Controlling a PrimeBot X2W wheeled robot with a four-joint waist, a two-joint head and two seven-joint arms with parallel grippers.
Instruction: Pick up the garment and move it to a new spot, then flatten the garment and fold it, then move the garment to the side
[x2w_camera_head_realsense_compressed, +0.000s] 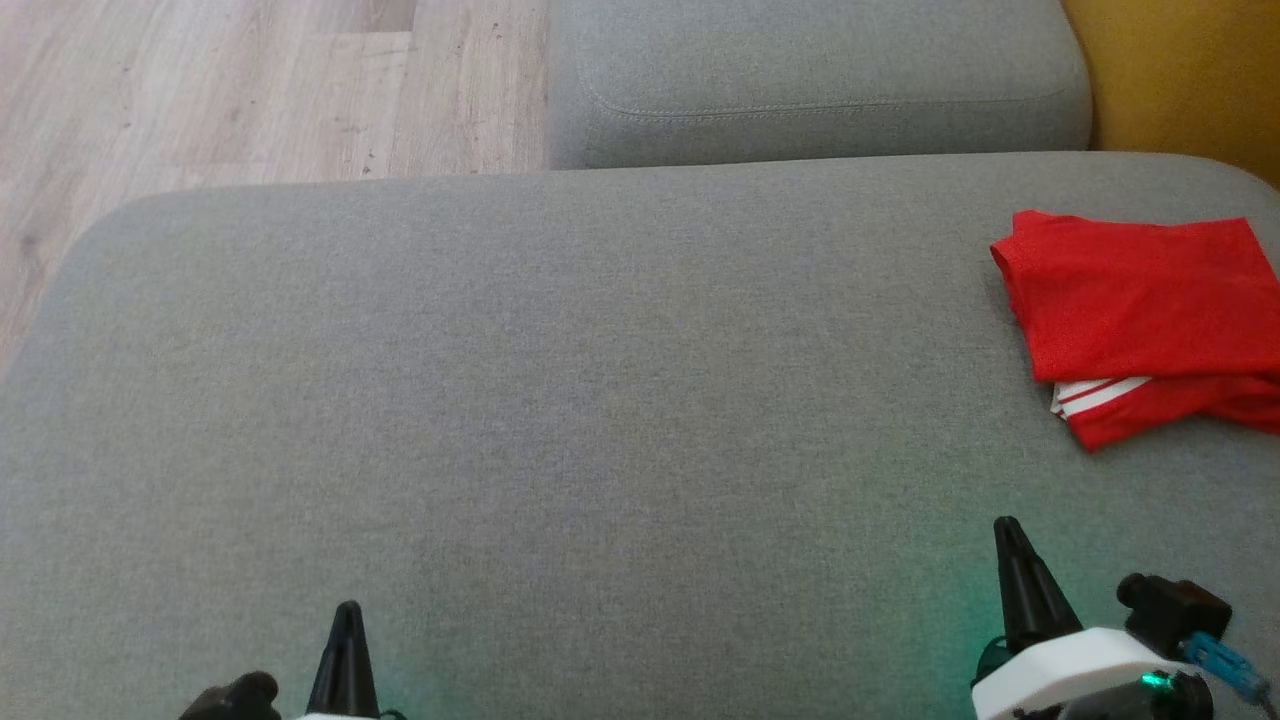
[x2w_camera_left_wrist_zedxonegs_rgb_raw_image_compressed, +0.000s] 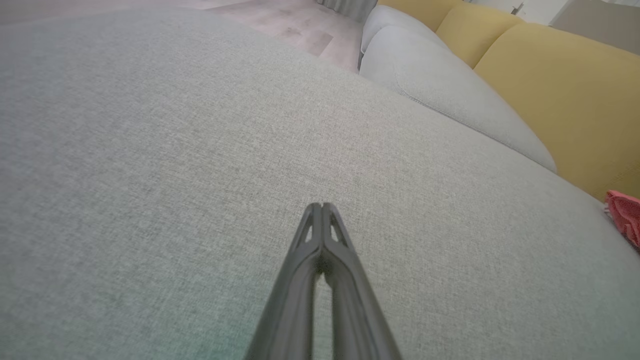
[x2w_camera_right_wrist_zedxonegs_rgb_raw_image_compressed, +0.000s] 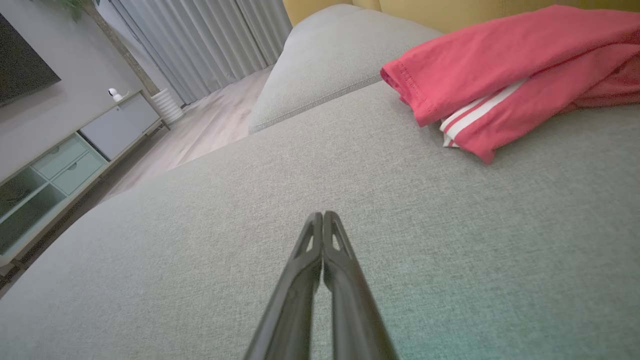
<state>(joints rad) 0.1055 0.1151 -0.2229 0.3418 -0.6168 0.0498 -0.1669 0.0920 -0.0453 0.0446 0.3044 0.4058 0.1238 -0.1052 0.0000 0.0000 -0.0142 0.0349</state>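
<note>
Nearest the robot, the left gripper (x2w_camera_head_realsense_compressed: 347, 610) sits low at the lower left of the head view. Its two dark fingers are pressed together to a single point and grip nothing. The left wrist view confirms this: the fingertips (x2w_camera_left_wrist_zedxonegs_rgb_raw_image_compressed: 314, 210) meet above bare grey fabric.

The right gripper (x2w_camera_head_realsense_compressed: 1008, 528) sits at the lower right of the head view, on a white wrist housing (x2w_camera_head_realsense_compressed: 1070, 670) with a small green light. Its jaws are likewise fully closed and empty, and the right wrist view shows the tips (x2w_camera_right_wrist_zedxonegs_rgb_raw_image_compressed: 316, 220) touching each other.

Both grippers are over the grey seat cushion (x2w_camera_head_realsense_compressed: 560, 380), which spans most of the head view. A faint green glow falls on the fabric beside each wrist.

Farther out, at the right edge of this cushion, lies the red garment (x2w_camera_head_realsense_compressed: 1140, 300). It is folded into a rough rectangle, with white stripes (x2w_camera_head_realsense_compressed: 1098, 393) showing at its near lower corner. It is well apart from both grippers and ahead of the right one.

Beyond it lie a second grey cushion (x2w_camera_head_realsense_compressed: 820, 80), a yellow back cushion (x2w_camera_head_realsense_compressed: 1180, 80) and a pale wood floor (x2w_camera_head_realsense_compressed: 250, 90). In the right wrist view, grey curtains (x2w_camera_right_wrist_zedxonegs_rgb_raw_image_compressed: 200, 40) hang beyond the floor.
</note>
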